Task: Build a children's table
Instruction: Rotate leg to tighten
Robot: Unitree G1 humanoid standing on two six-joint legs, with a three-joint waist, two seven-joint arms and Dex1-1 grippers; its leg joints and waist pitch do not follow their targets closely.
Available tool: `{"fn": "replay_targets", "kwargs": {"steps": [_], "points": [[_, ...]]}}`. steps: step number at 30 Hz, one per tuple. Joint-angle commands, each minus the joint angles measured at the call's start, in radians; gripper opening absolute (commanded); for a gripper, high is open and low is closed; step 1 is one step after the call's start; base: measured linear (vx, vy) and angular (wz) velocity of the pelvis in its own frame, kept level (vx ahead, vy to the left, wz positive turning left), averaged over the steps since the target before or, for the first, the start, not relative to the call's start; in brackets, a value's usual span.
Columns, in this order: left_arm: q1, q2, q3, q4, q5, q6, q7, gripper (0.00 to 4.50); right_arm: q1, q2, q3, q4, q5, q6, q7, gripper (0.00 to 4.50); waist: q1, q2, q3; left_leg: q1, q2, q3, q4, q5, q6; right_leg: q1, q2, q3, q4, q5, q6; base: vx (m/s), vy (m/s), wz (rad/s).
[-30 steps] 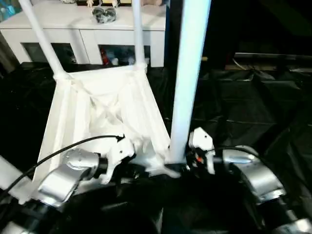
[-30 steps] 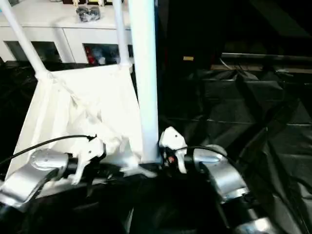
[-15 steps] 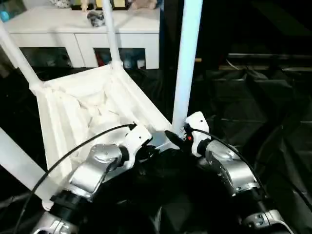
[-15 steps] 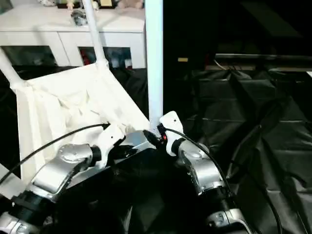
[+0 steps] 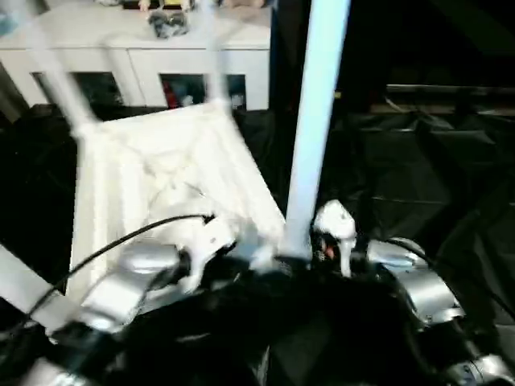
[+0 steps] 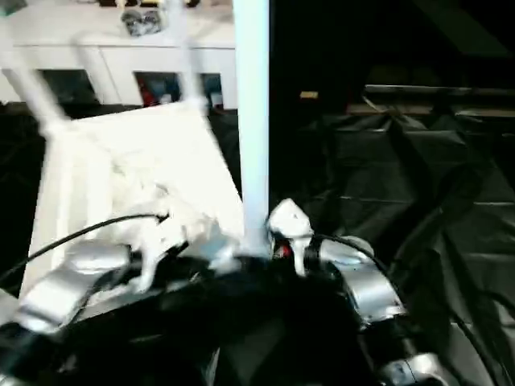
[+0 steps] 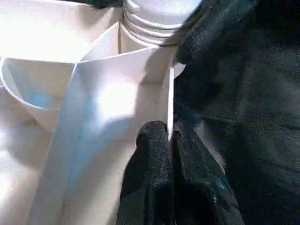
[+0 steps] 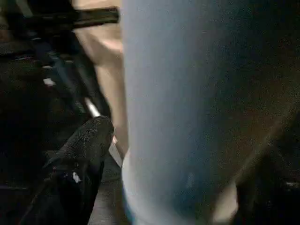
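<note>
The children's table lies upside down: its white tabletop (image 5: 161,173) shows its ribbed underside. A leg (image 5: 318,121) stands upright in the near right corner socket. Two far legs (image 5: 213,56) rise blurred, and another leg (image 5: 24,289) slants at the near left. My left gripper (image 7: 169,133) is shut on a thin wall of the tabletop (image 7: 117,108), just by that leg's threaded base (image 7: 154,18). My right gripper (image 8: 187,154) is open around the leg (image 8: 187,93) low down. One of its fingers (image 8: 79,159) stands a sliver off the leg.
A white cabinet (image 5: 137,60) with glass doors stands at the back, with small items on top. Crumpled black sheeting (image 5: 426,177) covers the floor around the table. My silver forearms (image 5: 129,281) cross the near edge of the head views.
My right gripper's fingers have spread wider around the near right leg. The left gripper keeps its pinch on the tabletop wall. The head camera has stayed roughly steady.
</note>
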Motion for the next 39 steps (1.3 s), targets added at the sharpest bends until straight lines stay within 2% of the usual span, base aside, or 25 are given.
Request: {"fn": "replay_targets", "kwargs": {"steps": [1, 4, 8, 11, 15, 19, 21, 22, 23, 24, 25, 26, 27, 28, 29, 30, 31, 33, 35, 39], "points": [[-0.01, -0.008, -0.009, -0.055, -0.059, -0.026, -0.048, 0.0, 0.012, -0.002, 0.054, -0.034, 0.019, 0.01, 0.069, 3.72, -0.001, -0.001, -0.051, 0.017, 0.088, -0.035, -0.07, -0.129, 0.093, 0.038, -0.099, 0.058, -0.058, -0.003, -0.248, 0.0, 0.0, 0.0], [-0.005, 0.027, -0.001, -0.053, -0.068, -0.032, -0.1, 0.0, 0.022, -0.037, 0.066, -0.059, 0.032, 0.023, 0.137, 3.48, -0.002, -0.003, -0.048, 0.016, 0.087, -0.034, -0.071, -0.151, 0.09, 0.036, -0.099, 0.057, -0.061, -0.038, -0.245, 0.0, 0.0, 0.0], [-0.005, 0.041, 0.004, -0.049, -0.076, -0.039, -0.117, 0.0, 0.025, -0.047, 0.075, -0.069, 0.035, 0.036, 0.158, 3.22, 0.001, -0.005, -0.047, 0.022, 0.088, -0.033, -0.073, -0.173, 0.067, 0.032, -0.101, 0.06, -0.066, -0.095, -0.241, 0.0, 0.0, 0.0], [-0.007, 0.042, 0.01, -0.045, -0.074, -0.039, -0.114, 0.0, 0.024, -0.045, 0.078, -0.071, 0.035, 0.038, 0.164, 2.99, 0.002, -0.006, -0.048, 0.018, 0.088, -0.034, -0.073, -0.156, 0.065, 0.035, -0.101, 0.06, -0.063, -0.08, -0.239, 0.0, 0.0, 0.0], [-0.001, 0.022, 0.018, -0.042, -0.062, -0.041, -0.072, 0.0, 0.033, -0.025, 0.085, -0.072, 0.037, 0.05, 0.151, 2.69, 0.004, -0.008, -0.052, 0.016, 0.087, -0.035, -0.068, -0.12, 0.078, 0.036, -0.101, 0.058, -0.056, -0.028, -0.243, 0.0, 0.0, 0.0], [0.0, -0.001, 0.025, -0.04, -0.046, -0.036, -0.023, 0.0, 0.039, -0.006, 0.078, -0.063, 0.028, 0.051, 0.116, 2.65, 0.003, -0.01, -0.051, 0.015, 0.087, -0.035, -0.068, -0.116, 0.084, 0.036, -0.102, 0.058, -0.057, -0.028, -0.243, 0.0, 0.0, 0.0], [-0.004, -0.052, 0.034, -0.033, -0.019, -0.002, 0.077, 0.0, 0.03, 0.041, 0.054, -0.005, -0.003, 0.055, 0.008, 2.65, 0.001, -0.012, -0.047, 0.015, 0.086, -0.034, -0.07, -0.141, 0.07, 0.035, -0.104, 0.059, -0.064, -0.075, -0.242, 0.0, 0.0, 0.0], [-0.004, -0.067, 0.036, -0.034, -0.014, 0.006, 0.1, 0.0, 0.026, 0.056, 0.047, 0.014, -0.014, 0.059, -0.029, 2.65, -0.004, -0.011, -0.043, 0.015, 0.086, -0.034, -0.074, -0.169, 0.053, 0.035, -0.106, 0.06, -0.069, -0.131, -0.238, 0.0, 0.0, 0.0], [-0.003, -0.102, 0.037, -0.039, -0.003, 0.03, 0.154, 0.0, 0.01, 0.095, 0.029, 0.07, -0.048, 0.058, -0.137, 2.65, -0.005, -0.013, -0.042, 0.016, 0.084, -0.036, -0.075, -0.182, 0.046, 0.036, -0.106, 0.059, -0.072, -0.162, -0.231, 0.0, 0.0, 0.0], [-0.002, -0.109, 0.037, -0.041, -0.001, 0.035, 0.163, 0.0, 0.007, 0.103, 0.025, 0.082, -0.055, 0.057, -0.159, 2.65, -0.012, -0.012, -0.039, 0.019, 0.084, -0.035, -0.078, -0.208, 0.027, 0.03, -0.106, 0.061, -0.077, -0.216, -0.225, 0.0, 0.0, 0.0], [0.003, -0.154, 0.03, -0.055, 0.018, 0.085, 0.234, 0.0, -0.016, 0.158, -0.009, 0.154, -0.073, 0.072, -0.29, 2.64, -0.021, -0.013, -0.037, 0.013, 0.083, -0.04, -0.083, -0.226, 0.008, 0.039, -0.108, 0.059, -0.077, -0.273, -0.209, 0.0, 0.0, 0.0], [0.006, -0.174, 0.026, -0.061, 0.025, 0.102, 0.262, 0.0, -0.021, 0.176, -0.019, 0.171, -0.069, 0.083, -0.318, 2.64, -0.025, -0.011, -0.032, 0.011, 0.081, -0.042, -0.087, -0.241, 0.003, 0.038, -0.108, 0.058, -0.083, -0.307, -0.198, 0.0, 0.0, 0.0], [0.007, -0.189, 0.023, -0.064, 0.031, 0.112, 0.282, 0.0, -0.024, 0.186, -0.025, 0.181, -0.064, 0.091, -0.331, 2.64, -0.035, -0.014, -0.028, 0.019, 0.079, -0.047, -0.088, -0.311, -0.016, 0.035, -0.109, 0.057, -0.095, -0.412, -0.164, 0.0, 0.0, 0.0], [0.007, -0.189, 0.023, -0.064, 0.031, 0.112, 0.282, 0.0, -0.024, 0.186, -0.025, 0.181, -0.064, 0.091, -0.331, 2.64, -0.035, -0.014, -0.03, 0.024, 0.079, -0.046, -0.087, -0.321, -0.017, 0.032, -0.108, 0.058, -0.098, -0.426, -0.156, 0.0, 0.0, 0.0], [0.011, -0.22, 0.024, -0.069, 0.04, 0.131, 0.325, 0.0, -0.022, 0.202, -0.024, 0.182, -0.066, 0.093, -0.346, 2.64, -0.035, -0.014, -0.031, 0.028, 0.079, -0.044, -0.086, -0.325, -0.015, 0.029, -0.108, 0.061, -0.1, -0.426, -0.153, 0.0, 0.0, 0.0], [0.016, -0.257, 0.021, -0.076, 0.055, 0.145, 0.374, 0.0, -0.016, 0.223, -0.016, 0.177, -0.072, 0.097, -0.363, 2.64, -0.036, -0.012, -0.033, 0.027, 0.08, -0.042, -0.087, -0.3, -0.007, 0.029, -0.105, 0.065, -0.101, -0.384, -0.155, 0.0, 0.0, 0.0], [0.016, -0.258, 0.021, -0.076, 0.056, 0.146, 0.375, 0.0, -0.016, 0.225, -0.016, 0.176, -0.073, 0.098, -0.364, 2.64, -0.036, -0.013, -0.032, 0.025, 0.08, -0.042, -0.088, -0.291, -0.003, 0.03, -0.104, 0.065, -0.101, -0.373, -0.155, 0.0, 0.0, 0.0], [0.026, -0.314, 0.006, -0.084, 0.08, 0.16, 0.433, 0.0, -0.008, 0.263, -0.003, 0.164, -0.083, 0.103, -0.383, 2.64, -0.037, -0.012, -0.033, 0.023, 0.08, -0.042, -0.088, -0.276, 0.005, 0.032, -0.103, 0.064, -0.098, -0.344, -0.16, 0.0, 0.0, 0.0], [0.026, -0.321, 0.0, -0.086, 0.085, 0.162, 0.438, 0.0, -0.012, 0.27, -0.007, 0.173, -0.085, 0.094, -0.385, 3.2, -0.035, -0.012, -0.037, 0.022, 0.08, -0.041, -0.087, -0.258, 0.016, 0.034, -0.104, 0.063, -0.096, -0.316, -0.163, 0.0, 0.0, 0.0], [0.021, -0.307, -0.002, -0.088, 0.075, 0.148, 0.417, 0.0, -0.025, 0.25, -0.009, 0.178, -0.098, 0.057, -0.396, 3.51, -0.034, -0.008, -0.037, 0.02, 0.077, -0.039, -0.084, -0.25, 0.031, 0.032, -0.104, 0.063, -0.099, -0.311, -0.163, 0.0, 0.0, 0.0]]}}
